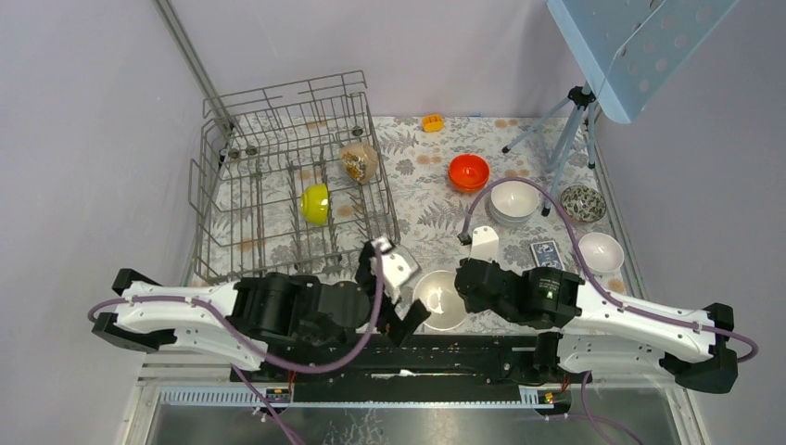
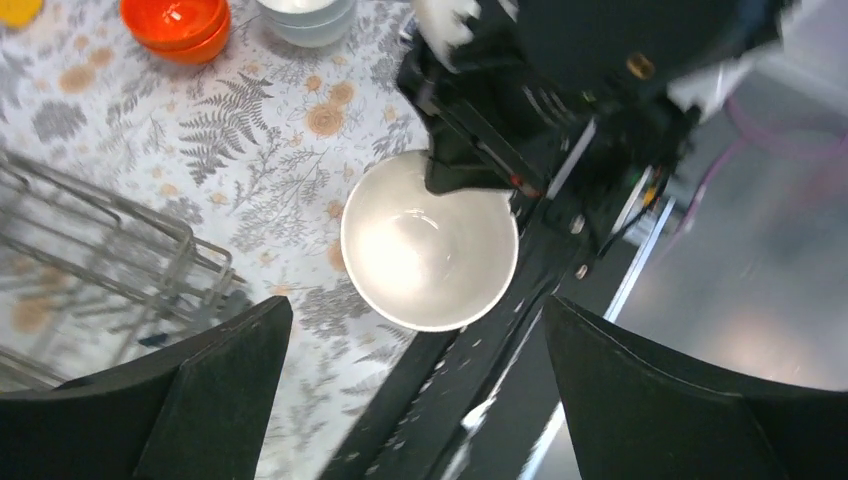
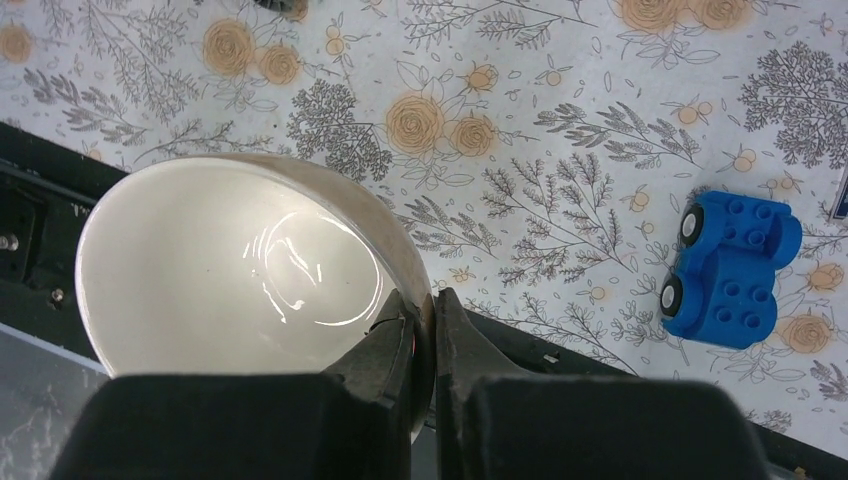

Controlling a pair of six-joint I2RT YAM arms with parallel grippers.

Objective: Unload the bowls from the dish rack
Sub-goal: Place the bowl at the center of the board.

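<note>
Right claw (image 3: 426, 302): clamped tight on the rim of a white bowl (image 3: 230, 270) — one finger inside, one outside.
White bowl: mouth up at the near edge of the flowered table (image 1: 426, 218), partly over the black rail (image 3: 40, 200); lifted or resting, I can't tell.
Left claw (image 2: 415, 400): fingers spread wide with nothing between them, hovering just beside that bowl on the rack side.
Dish rack (image 1: 206, 185): far left of the table, with two bowls inside — a yellow-green bowl (image 1: 315, 204) tipped on edge among the tines and a beige speckled bowl (image 1: 359, 161) against the right wall.
Out on the table: an orange-red bowl (image 1: 468, 172), a stack of white bowls (image 1: 514, 201) just beside it, a dark mottled bowl (image 1: 583, 203) and a lone pale bowl (image 1: 601, 252) near the right edge.
Blue toy car (image 3: 730, 270): on the cloth to the right of the held bowl, clear of it.
</note>
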